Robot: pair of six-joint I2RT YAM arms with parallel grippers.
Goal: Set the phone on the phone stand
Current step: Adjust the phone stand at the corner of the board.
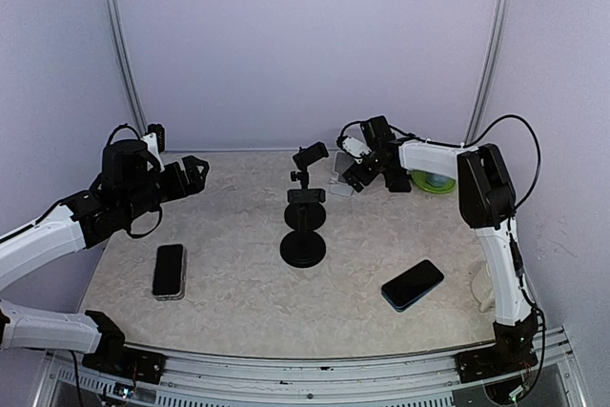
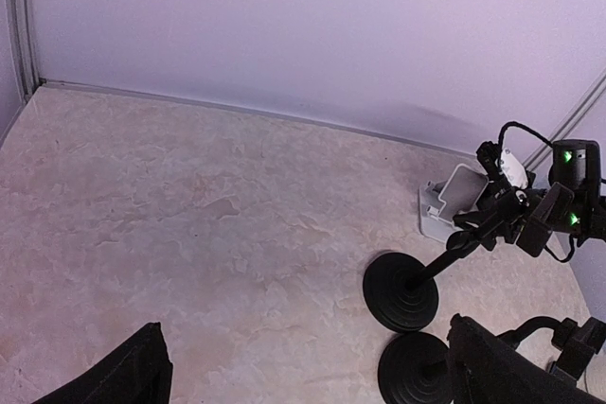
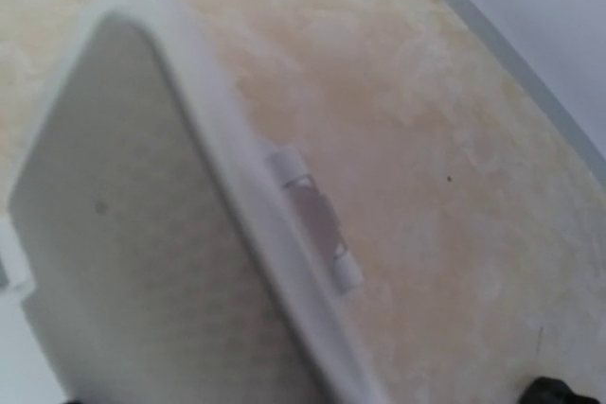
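Left arm reaches in from the left edge. Left claw (image 1: pixel 200 174) hangs above the far-left part of the tabletop (image 1: pixel 238 274), jaws apart, nothing between them. Its wrist view shows both dark fingers (image 2: pixel 123 376) at the bottom corners with bare marbled surface in the gap.

Silver-edged phone (image 1: pixel 169 271): flat on the tabletop, dark face up, near-left area. It lies nearer the front edge than the left claw and well apart from it. Untouched.

Centre: black stand (image 1: pixel 303 247), round base, upright pole, clamp head on top, empty. Second black stand (image 1: pixel 311 154) is just behind it, toward the back wall, its base visible in the top view. The left wrist view shows two round black bases close together.

Just right of these, near the back edge: white stand (image 1: pixel 339 174), small, with a tilted back plate. It holds no phone.

Right claw (image 1: pixel 356 176) is right beside the white stand, the arm stretched toward the back. Jaws stand wide. Its wrist view is filled by the blurred white plate at close range; I cannot tell whether a finger touches it.

Green dish (image 1: pixel 435 181): back right, partly behind the right arm.

Blue-edged phone (image 1: pixel 413 284): flat on the tabletop, near-right, lying at an angle, well apart from every stand and from both claws.
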